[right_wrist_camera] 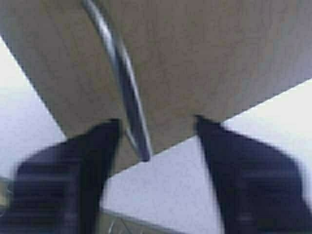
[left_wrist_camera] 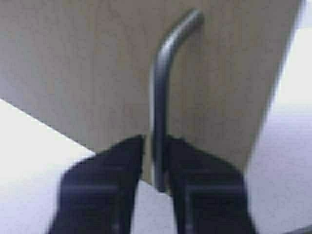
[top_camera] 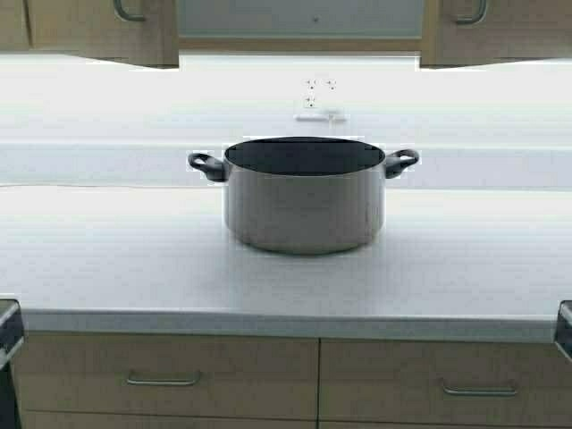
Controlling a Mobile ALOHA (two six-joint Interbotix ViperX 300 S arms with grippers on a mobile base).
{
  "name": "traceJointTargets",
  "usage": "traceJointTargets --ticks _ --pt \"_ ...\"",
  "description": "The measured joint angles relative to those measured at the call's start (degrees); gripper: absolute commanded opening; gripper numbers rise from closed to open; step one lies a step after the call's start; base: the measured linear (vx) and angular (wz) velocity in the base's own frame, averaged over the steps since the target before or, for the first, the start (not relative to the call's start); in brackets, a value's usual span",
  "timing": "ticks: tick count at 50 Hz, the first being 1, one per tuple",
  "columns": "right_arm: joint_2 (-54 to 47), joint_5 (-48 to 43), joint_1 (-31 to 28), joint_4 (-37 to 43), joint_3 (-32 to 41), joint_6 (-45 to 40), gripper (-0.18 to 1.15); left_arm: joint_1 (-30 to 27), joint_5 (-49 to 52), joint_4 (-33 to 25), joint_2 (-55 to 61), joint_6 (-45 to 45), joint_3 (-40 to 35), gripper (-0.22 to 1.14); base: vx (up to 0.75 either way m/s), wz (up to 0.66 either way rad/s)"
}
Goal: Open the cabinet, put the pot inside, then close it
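The steel pot (top_camera: 304, 206) stands upright on the white counter (top_camera: 116, 259), dark inside, with black loop handles at both sides. Above it, the cabinet shows its left door (top_camera: 98, 36) and right door (top_camera: 500, 36) standing apart, with the grey interior (top_camera: 299, 18) between them. Neither gripper shows in the high view. In the left wrist view my left gripper (left_wrist_camera: 156, 146) is partly open around the lower end of the door's metal handle (left_wrist_camera: 161, 87). In the right wrist view my right gripper (right_wrist_camera: 156, 126) is open wide, and the other door's handle (right_wrist_camera: 124, 83) hangs between its fingers, nearer one of them.
A wall outlet (top_camera: 319, 98) sits on the backsplash behind the pot. Base drawers (top_camera: 170, 366) with horizontal handles run below the counter's front edge. Dark robot parts show at the lower left (top_camera: 5, 331) and lower right (top_camera: 565, 326) edges.
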State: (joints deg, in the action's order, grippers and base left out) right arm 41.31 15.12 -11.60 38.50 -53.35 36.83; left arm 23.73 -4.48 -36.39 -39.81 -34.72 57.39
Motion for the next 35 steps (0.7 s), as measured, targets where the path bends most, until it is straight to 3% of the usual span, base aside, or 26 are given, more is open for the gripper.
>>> traceJointTargets --ticks 14,27,31,35 --pt "5.8 6.8 1.1 -1.8 -1.8 0.1 1.04 -0.4 6.4 0.0 -3.8 1.1 1.5 1.03 -0.02 0.02" --pt "14.1 20.4 0.9 -0.9 -2.7 0.0 1.03 -0.7 17.4 0.0 -13.5 3.8 3.9 0.99 0.01 0.01" --pt "14.9 22.9 -0.2 2.1 -2.1 0.1 1.00 0.6 20.7 0.0 -13.9 4.3 3.8 0.89 0.00 0.00" --pt "14.9 23.1 -2.6 5.5 -0.9 0.3 0.90 4.0 21.1 0.0 -13.4 4.3 3.2 0.64 0.00 0.00"
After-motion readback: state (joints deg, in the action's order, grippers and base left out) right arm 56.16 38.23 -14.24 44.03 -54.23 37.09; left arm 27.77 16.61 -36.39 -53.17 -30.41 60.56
